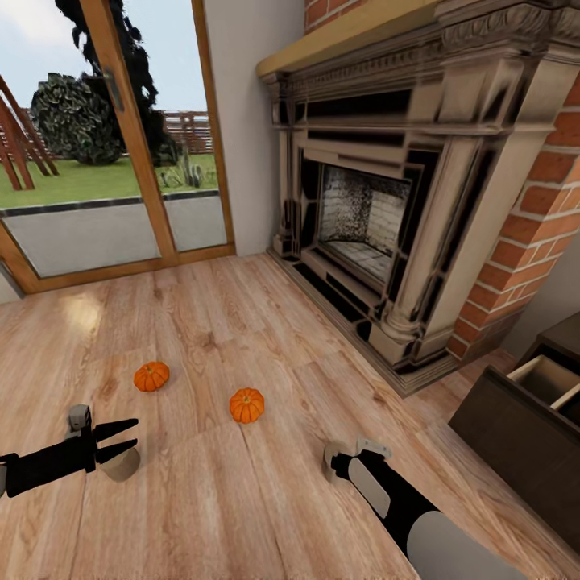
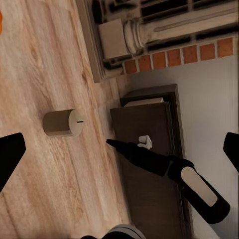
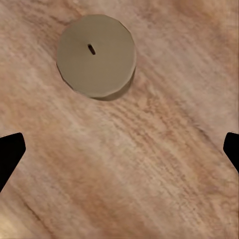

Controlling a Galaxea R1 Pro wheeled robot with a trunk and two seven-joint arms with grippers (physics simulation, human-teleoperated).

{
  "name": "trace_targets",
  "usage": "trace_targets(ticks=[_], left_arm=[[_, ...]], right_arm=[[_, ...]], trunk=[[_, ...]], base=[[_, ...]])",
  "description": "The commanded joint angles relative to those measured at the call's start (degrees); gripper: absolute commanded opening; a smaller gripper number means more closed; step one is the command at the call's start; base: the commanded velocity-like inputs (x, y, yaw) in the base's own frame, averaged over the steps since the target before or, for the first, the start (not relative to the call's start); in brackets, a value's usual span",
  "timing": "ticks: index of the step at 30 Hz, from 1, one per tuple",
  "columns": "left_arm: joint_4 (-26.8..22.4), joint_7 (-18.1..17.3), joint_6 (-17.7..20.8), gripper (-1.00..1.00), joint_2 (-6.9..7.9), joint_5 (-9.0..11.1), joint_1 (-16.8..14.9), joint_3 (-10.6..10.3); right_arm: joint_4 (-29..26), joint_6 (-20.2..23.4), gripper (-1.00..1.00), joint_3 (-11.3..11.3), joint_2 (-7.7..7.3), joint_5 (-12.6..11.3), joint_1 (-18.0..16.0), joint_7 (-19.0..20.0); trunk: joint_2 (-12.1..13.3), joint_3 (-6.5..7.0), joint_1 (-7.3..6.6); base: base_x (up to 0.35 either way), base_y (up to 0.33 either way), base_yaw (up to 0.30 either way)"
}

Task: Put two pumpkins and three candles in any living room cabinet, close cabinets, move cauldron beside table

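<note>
both grippers hang low over the wood floor (image 1: 242, 499). my left gripper (image 1: 121, 441) sits at the near left with its 2 dark fingers spread apart and nothing between them; a beige candle (image 1: 121, 466) stands on the floor just beside and below its tips. my right gripper (image 3: 119, 149) points down at the near middle, jaws wide open at the edges of its wrist view, and a second beige candle (image 3: 96, 56) with a small dark wick stands on the planks under it, not touched. in the head view that candle (image 1: 329, 461) peeks out just left of the right wrist. 2 pumpkins lie on the floor farther out: 1 (image 1: 151, 376) to the left, the other pumpkin (image 1: 246, 405) nearer the middle, well apart from both grippers. the dark-brown cabinet (image 1: 515, 435) is at the far right with a compartment open, beside the brick fireplace (image 1: 379, 209).
</note>
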Motion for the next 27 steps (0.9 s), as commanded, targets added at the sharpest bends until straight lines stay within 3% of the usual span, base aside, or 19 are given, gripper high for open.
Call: trace_targets(ticks=[1,5,7,10,18,27], left_arm=[[0.0,-1.6,0.4,1.00,0.03,0.2,0.0,0.0],[0.2,-11.4,0.3,1.00,0.09,-0.4,0.0,-1.2],[0.3,-13.9,0.3,1.00,0.11,-0.5,0.0,-2.4],[0.3,-15.6,0.3,1.00,0.10,-0.5,0.0,-3.0],[0.6,-22.5,0.0,1.00,0.24,-0.7,0.1,-3.3],[0.6,-22.5,-0.3,1.00,0.19,-0.9,0.3,-3.3]], right_arm=[[-0.1,0.2,1.00,0.3,-0.04,-0.4,0.0,-0.4],[-0.1,0.2,1.00,0.3,-0.04,-0.4,0.0,-0.2],[-0.1,0.2,1.00,0.3,-0.04,-0.4,0.0,-0.1],[-0.1,0.2,1.00,0.3,-0.04,-0.4,0.0,-0.1],[-0.1,0.3,1.00,0.6,-0.08,-0.1,0.0,0.4],[-0.1,0.4,1.00,0.9,-0.02,1.4,0.0,1.0]], trunk=[[0.0,-0.28,0.01],[-0.1,-1.17,0.11],[-0.1,-1.61,0.17],[-0.2,-2.27,0.24],[-0.2,-2.27,0.24],[-0.2,-2.27,0.24]], base=[[0.000,0.000,0.000],[0.000,0.000,0.000],[0.000,0.000,0.000],[0.000,0.000,0.000],[0.003,0.000,0.000],[0.113,0.044,0.000]])
